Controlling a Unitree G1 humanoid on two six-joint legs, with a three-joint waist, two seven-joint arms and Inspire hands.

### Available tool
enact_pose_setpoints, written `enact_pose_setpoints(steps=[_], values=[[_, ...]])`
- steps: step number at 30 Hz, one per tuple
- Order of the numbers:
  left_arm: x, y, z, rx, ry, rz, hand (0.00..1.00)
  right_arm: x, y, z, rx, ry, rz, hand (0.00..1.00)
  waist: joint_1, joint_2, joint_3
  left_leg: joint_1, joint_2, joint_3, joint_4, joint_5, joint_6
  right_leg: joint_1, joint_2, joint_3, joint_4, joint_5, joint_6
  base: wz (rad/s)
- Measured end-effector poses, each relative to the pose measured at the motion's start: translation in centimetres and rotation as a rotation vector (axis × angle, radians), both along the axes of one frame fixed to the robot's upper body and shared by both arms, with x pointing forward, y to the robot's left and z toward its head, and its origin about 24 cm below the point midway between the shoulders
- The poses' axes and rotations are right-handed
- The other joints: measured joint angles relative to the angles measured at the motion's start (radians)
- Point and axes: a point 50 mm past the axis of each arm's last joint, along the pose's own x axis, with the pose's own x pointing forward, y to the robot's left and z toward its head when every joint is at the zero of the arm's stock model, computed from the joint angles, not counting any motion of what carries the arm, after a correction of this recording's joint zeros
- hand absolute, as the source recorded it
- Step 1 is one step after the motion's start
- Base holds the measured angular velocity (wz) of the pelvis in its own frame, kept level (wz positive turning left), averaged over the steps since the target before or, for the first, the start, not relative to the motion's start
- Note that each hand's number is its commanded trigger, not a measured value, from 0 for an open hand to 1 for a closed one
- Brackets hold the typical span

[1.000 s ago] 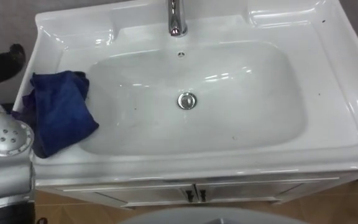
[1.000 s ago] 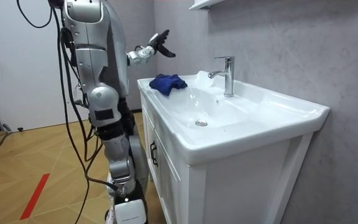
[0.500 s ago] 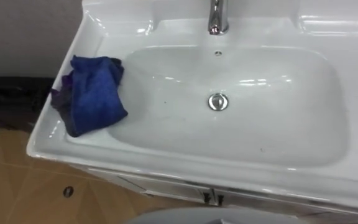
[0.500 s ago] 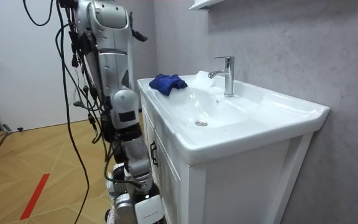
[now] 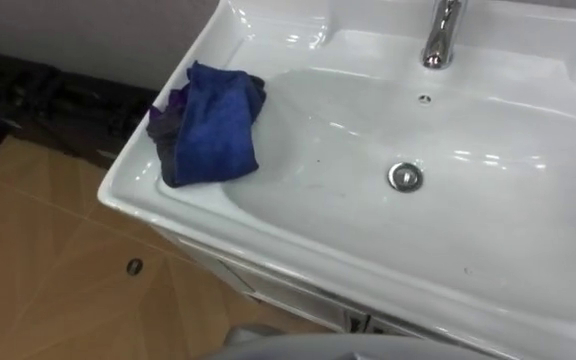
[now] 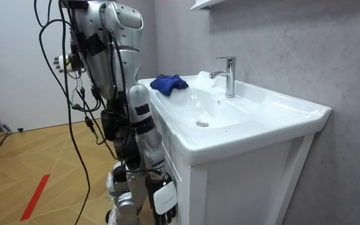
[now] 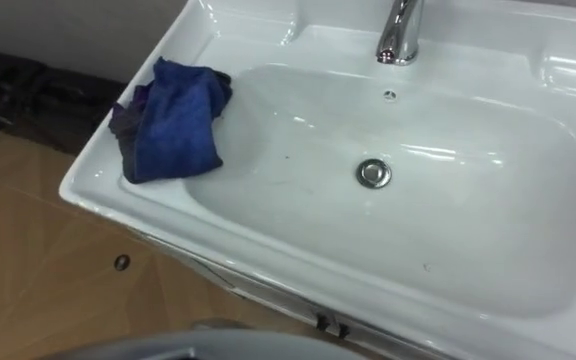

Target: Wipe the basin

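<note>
A crumpled blue cloth (image 5: 208,135) lies on the left rim of the white basin (image 5: 298,250), partly over the edge of the bowl, and no hand touches it. The same cloth (image 6: 169,83) sits at the basin's far end in the room view. The bowl is bare around its metal drain (image 5: 405,177). I stand at the front of the cabinet. My right arm hangs down beside it, with my right hand (image 6: 161,191) low by the cabinet's front, well below the rim.
A chrome faucet (image 5: 438,35) rises at the back of the basin. Below the rim are white cabinet doors (image 5: 298,305) with dark handles. To the left lie wooden floor (image 5: 48,260) and a dark strip (image 5: 58,95) along the wall. A red strip (image 6: 35,195) marks the floor.
My raised left hand near the cloth has dropped from sight. My body has turned and my right arm now hangs by the cabinet. The eye view has swung left; the cloth stayed put.
</note>
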Motion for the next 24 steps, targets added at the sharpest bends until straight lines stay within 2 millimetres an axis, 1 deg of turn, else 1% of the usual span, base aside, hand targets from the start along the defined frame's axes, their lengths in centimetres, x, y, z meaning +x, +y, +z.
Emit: enact_pose_setpoints(steps=[1,2,4,6,8,9,11,12,13,14,15,17,18,20,21,22,24], values=[[-1.0,-0.2,-0.7,-0.039,0.013,0.032,0.00,-0.1,0.1,0.0,0.008,0.006,-0.001,0.00,0.000,-0.010,-0.0033,-0.004,-0.002,-0.003,0.000,0.001,0.001,-0.001,-0.002,-0.007,0.003,0.000,0.001,0.17],[-1.7,-0.6,-1.5,-0.075,0.037,0.047,0.00,-0.2,0.1,0.0,0.016,0.016,0.002,0.00,0.000,-0.016,-0.0041,-0.009,-0.002,-0.004,0.002,0.001,0.002,-0.003,-0.004,-0.015,0.010,-0.001,0.002,0.18],[-2.5,-1.2,-2.8,-0.128,0.078,0.062,0.00,-0.4,0.2,-0.1,0.026,0.024,0.002,0.00,-0.003,-0.026,-0.0033,-0.010,-0.005,-0.010,0.002,0.004,0.006,-0.008,-0.008,-0.018,0.015,-0.004,0.005,0.12],[-3.8,-2.1,-4.0,-0.193,0.104,0.083,0.00,-0.2,0.1,0.0,0.030,0.020,0.008,0.00,-0.004,-0.029,-0.0033,-0.009,-0.007,-0.015,0.002,0.004,0.007,-0.007,-0.011,-0.018,0.018,-0.004,0.006,0.03],[-5.6,-3.4,-5.6,-0.279,0.144,0.117,0.00,0.0,0.1,0.0,0.030,0.003,0.012,0.00,-0.022,-0.030,-0.0027,-0.009,-0.009,-0.014,0.002,0.004,0.011,-0.007,-0.016,-0.016,0.023,-0.005,0.008,0.02],[-6.2,-3.9,-6.0,-0.301,0.155,0.125,0.00,0.2,0.1,0.0,0.030,0.000,0.012,0.00,-0.026,-0.030,-0.0027,-0.008,-0.010,-0.014,0.002,0.005,0.016,-0.009,-0.020,-0.015,0.028,-0.007,0.010,0.04],[-7.4,-5.6,-7.5,-0.376,0.194,0.142,0.00,0.3,0.1,-0.1,0.037,-0.003,0.011,0.00,-0.031,-0.029,-0.0027,-0.007,-0.013,-0.014,0.002,0.004,0.020,-0.011,-0.026,-0.016,0.036,-0.009,0.012,0.00],[-7.7,-5.9,-7.7,-0.390,0.202,0.150,0.00,0.3,0.1,-0.1,0.038,-0.003,0.011,0.00,-0.031,-0.029,-0.0027,-0.007,-0.013,-0.014,0.001,0.003,0.024,-0.012,-0.026,-0.016,0.038,-0.010,0.013,0.04],[-8.4,-6.5,-8.2,-0.421,0.227,0.170,0.00,0.5,0.1,-0.1,0.039,-0.004,0.016,0.00,-0.039,-0.031,-0.0028,-0.007,-0.013,-0.015,0.000,0.001,0.032,-0.017,-0.028,-0.016,0.050,-0.014,0.014,0.07],[-9.2,-7.3,-8.8,-0.457,0.265,0.182,0.00,0.8,0.1,-0.1,0.041,-0.007,0.026,0.00,-0.054,-0.035,-0.0028,-0.008,-0.013,-0.016,-0.001,0.000,0.041,-0.019,-0.028,-0.019,0.052,-0.014,0.014,0.05],[-9.6,-7.7,-9.0,-0.475,0.286,0.178,0.00,1.0,0.1,-0.1,0.046,-0.008,0.028,0.00,-0.059,-0.036,-0.0029,-0.009,-0.013,-0.016,-0.001,0.001,0.042,-0.020,-0.028,-0.018,0.052,-0.014,0.015,0.06],[-10.3,-9.5,-10.2,-0.553,0.336,0.141,0.00,1.0,0.5,-0.3,0.070,-0.004,0.019,0.00,-0.082,-0.046,-0.0028,-0.008,-0.014,-0.015,0.000,0.001,0.043,-0.014,-0.029,-0.018,0.052,-0.014,0.015,0.00],[-10.4,-9.9,-10.5,-0.573,0.344,0.125,0.00,1.3,0.7,-0.4,0.078,-0.009,0.019,0.00,-0.085,-0.049,-0.0025,-0.006,-0.014,-0.014,0.001,0.001,0.043,-0.012,-0.029,-0.018,0.052,-0.014,0.015,0.00],[-10.4,-11.9,-11.9,-0.658,0.358,0.059,0.00,1.4,1.2,-0.6,0.095,-0.004,0.010,0.00,-0.112,-0.060,-0.0021,-0.003,-0.015,-0.014,0.001,0.002,0.044,-0.006,-0.031,-0.019,0.052,-0.014,0.016,0.00],[-10.3,-12.5,-12.2,-0.682,0.361,0.038,0.00,1.3,1.3,-0.6,0.098,-0.001,0.005,0.00,-0.116,-0.062,-0.0019,-0.002,-0.015,-0.013,0.001,0.002,0.044,-0.006,-0.031,-0.018,0.051,-0.014,0.016,0.00],[-10.3,-13.4,-12.8,-0.726,0.369,-0.008,0.00,1.4,1.5,-0.7,0.104,0.005,0.002,0.00,-0.130,-0.068,-0.0010,-0.001,-0.014,-0.012,0.001,0.002,0.044,-0.002,-0.030,-0.018,0.049,-0.014,0.016,0.00],[-10.1,-14.3,-13.4,-0.779,0.382,-0.091,0.00,1.4,1.9,-0.8,0.115,0.008,-0.002,0.00,-0.140,-0.079,0.0008,0.003,-0.014,-0.012,0.002,0.002,0.044,0.002,-0.029,-0.017,0.048,-0.014,0.016,0.00]])
